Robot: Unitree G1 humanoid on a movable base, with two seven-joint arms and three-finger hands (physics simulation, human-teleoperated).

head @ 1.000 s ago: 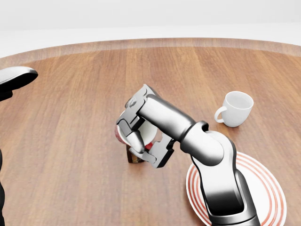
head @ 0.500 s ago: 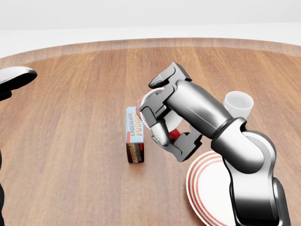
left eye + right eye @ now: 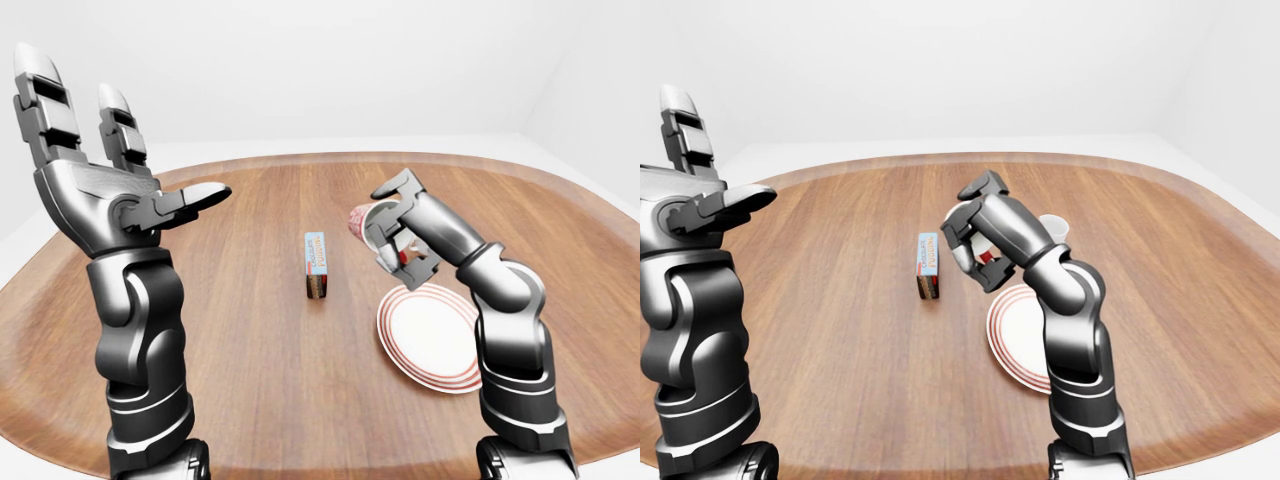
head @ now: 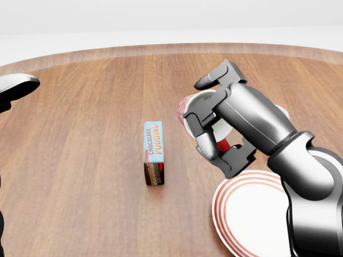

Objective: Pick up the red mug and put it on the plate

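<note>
**Red mug held in the air beside the plate**

I have the right robot hand closed round the red mug, tipped on its side and clear of the table, just up-left of the plate in the head view. The left robot hand is raised, fingers spread, holding nothing. A chocolate pudding box lies left of the mug.

Right hand clamped round red mug, held tilted in the air just above and left of the plate. Pudding box lies left of the plate on the table. Left hand raised far left, fingers spread.
</note>
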